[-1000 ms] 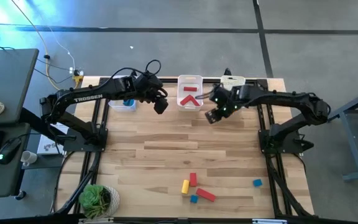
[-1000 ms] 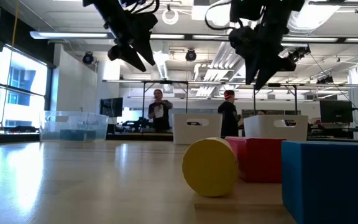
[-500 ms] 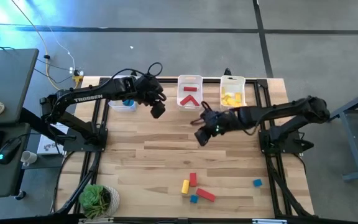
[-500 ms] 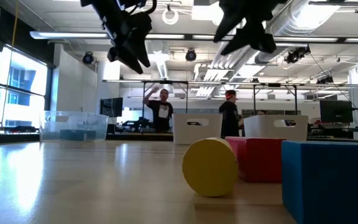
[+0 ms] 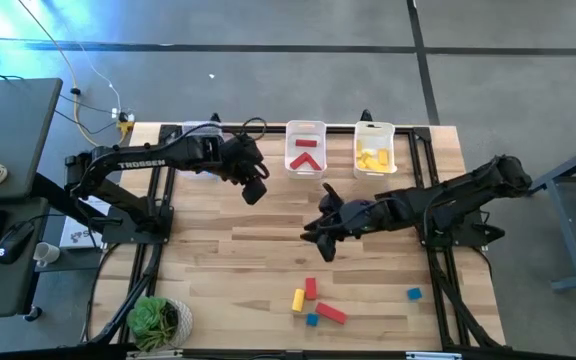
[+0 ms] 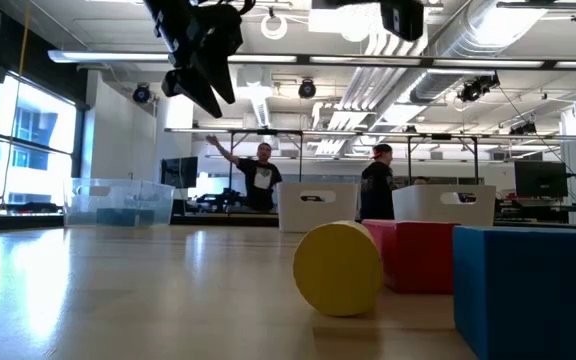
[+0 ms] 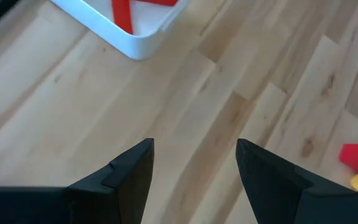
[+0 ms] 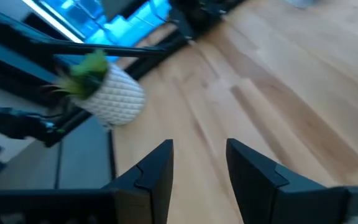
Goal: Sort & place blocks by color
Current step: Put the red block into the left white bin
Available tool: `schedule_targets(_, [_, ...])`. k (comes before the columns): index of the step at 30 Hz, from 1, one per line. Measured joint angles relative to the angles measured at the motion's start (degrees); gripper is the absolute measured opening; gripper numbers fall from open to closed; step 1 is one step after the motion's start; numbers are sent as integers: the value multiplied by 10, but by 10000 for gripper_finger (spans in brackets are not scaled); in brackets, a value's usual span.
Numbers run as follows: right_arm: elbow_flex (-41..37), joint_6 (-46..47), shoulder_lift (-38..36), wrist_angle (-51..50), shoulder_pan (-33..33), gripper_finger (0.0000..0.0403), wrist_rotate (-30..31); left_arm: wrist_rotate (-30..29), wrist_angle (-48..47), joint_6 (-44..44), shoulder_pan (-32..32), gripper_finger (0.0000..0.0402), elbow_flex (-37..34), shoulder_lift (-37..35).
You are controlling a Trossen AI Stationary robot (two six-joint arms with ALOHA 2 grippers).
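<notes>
The right gripper (image 5: 320,238) hangs open and empty above bare wood at table centre. The left gripper (image 5: 253,190), also open and empty, sits toward 11 o'clock by the red bin (image 5: 305,150). Loose blocks (image 5: 311,301) cluster at 6 o'clock near the front edge, one blue block (image 5: 414,294) toward 4 o'clock.

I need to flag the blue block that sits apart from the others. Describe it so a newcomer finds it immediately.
Start at the wooden table in the high view and go to its near edge, opposite the bins. A cluster of red, yellow and blue blocks lies near the middle of that edge; the lone blue block sits well to the right, by the right arm's base frame, touching nothing.
</notes>
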Motion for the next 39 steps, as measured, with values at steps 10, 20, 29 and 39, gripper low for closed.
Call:
schedule_targets(10, [0, -15, 0, 84, 63, 135, 20, -1, -76, -37, -54, 216, 0, 0])
schedule_targets(20, [91, -87, 1, 19, 103, 135, 91, -3, -144, -90, -105, 216, 0, 0])
schedule_targets(29, [215, -65, 64, -192, 114, 135, 92, -3, -144, -142, -142, 216, 0, 0])
schedule_targets(39, [294, 12, 193, -361, 144, 135, 24, -5, -144, -152, -162, 216, 0, 0])
